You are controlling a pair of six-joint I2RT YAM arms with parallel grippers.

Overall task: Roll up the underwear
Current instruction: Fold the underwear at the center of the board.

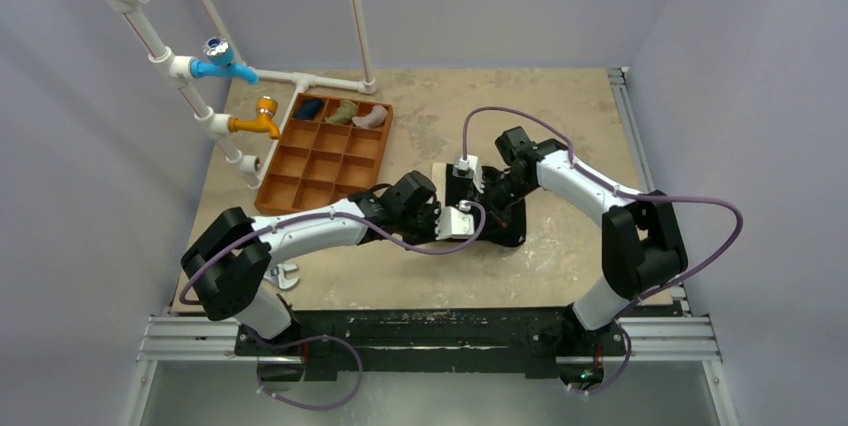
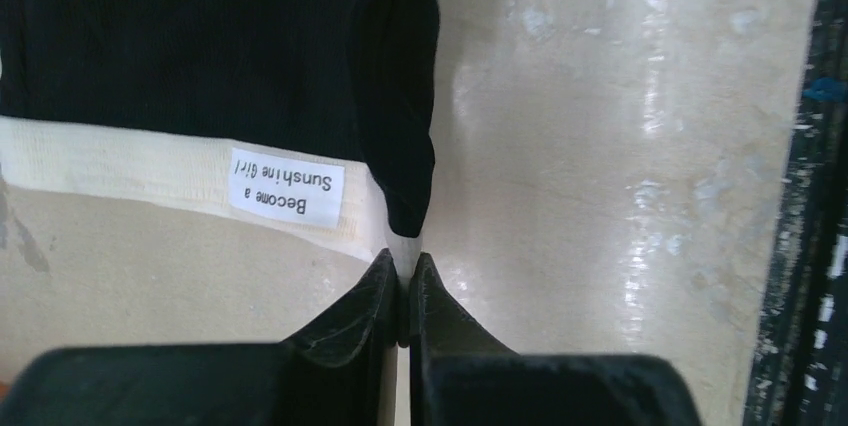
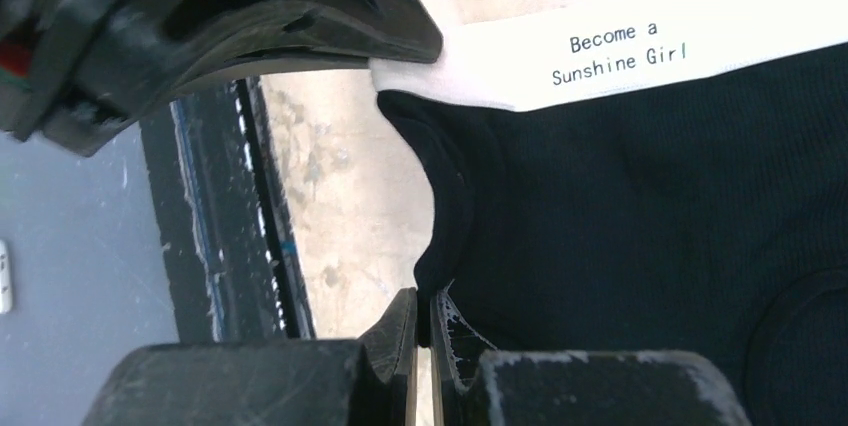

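Observation:
The underwear [image 1: 503,223] is black with a white waistband and lies on the table between both arms. In the left wrist view the waistband label [image 2: 287,191] reads "Become a Sunshine Girl". My left gripper [image 2: 403,271] is shut on the waistband's corner, where the white band meets the black fabric [image 2: 200,36]. My right gripper [image 3: 425,308] is shut on the black side edge of the underwear [image 3: 640,206], a little below the waistband. The left gripper's fingers [image 3: 300,26] show at the top of the right wrist view, pinching the band. From above, the left gripper [image 1: 455,222] and the right gripper [image 1: 482,188] are close together.
An orange-brown compartment tray [image 1: 300,161] sits at the back left, with dark blue [image 1: 309,107], olive-green [image 1: 343,112] and pink [image 1: 372,117] cloth bundles in its far row. White pipes with a blue tap [image 1: 225,62] and an orange tap [image 1: 260,119] stand left. The table's black front rail [image 3: 225,226] is near.

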